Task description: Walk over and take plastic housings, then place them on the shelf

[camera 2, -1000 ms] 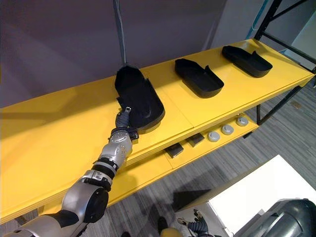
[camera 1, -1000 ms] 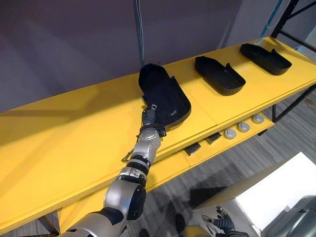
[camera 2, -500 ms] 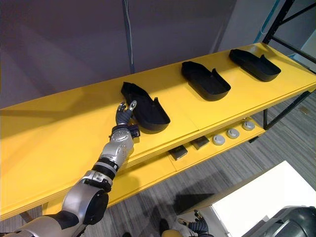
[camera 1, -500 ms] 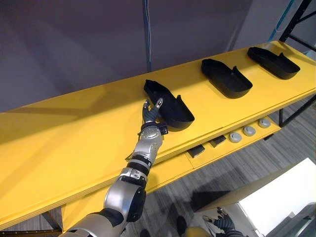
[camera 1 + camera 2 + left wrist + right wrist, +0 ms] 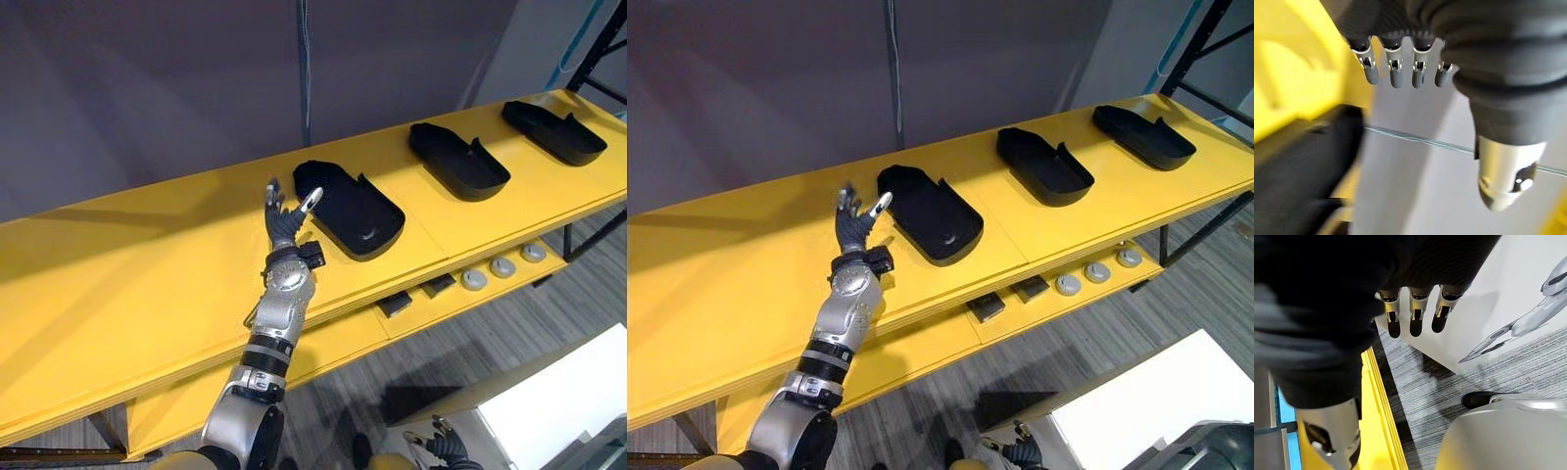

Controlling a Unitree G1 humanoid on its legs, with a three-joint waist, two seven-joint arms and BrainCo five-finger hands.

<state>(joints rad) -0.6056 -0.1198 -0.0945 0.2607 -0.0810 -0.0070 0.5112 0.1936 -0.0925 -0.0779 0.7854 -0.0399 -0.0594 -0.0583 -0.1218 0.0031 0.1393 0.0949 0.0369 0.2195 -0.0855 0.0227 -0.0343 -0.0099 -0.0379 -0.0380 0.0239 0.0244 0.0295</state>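
Three black housings lie flat and well apart along the yellow shelf point(image 5: 147, 284): the nearest housing point(image 5: 353, 208), the middle housing point(image 5: 458, 162) and the far housing point(image 5: 554, 132). A second ago my left hand point(image 5: 282, 223) held the nearest housing tipped on edge; it has since let go and lifted clear, close beside it, fingers spread straight and empty. My right hand point(image 5: 1415, 316) hangs over the floor, fingers relaxed, holding nothing. I judge this placement complete.

Black housings point(image 5: 350, 208), yellow shelf point(image 5: 137, 264)
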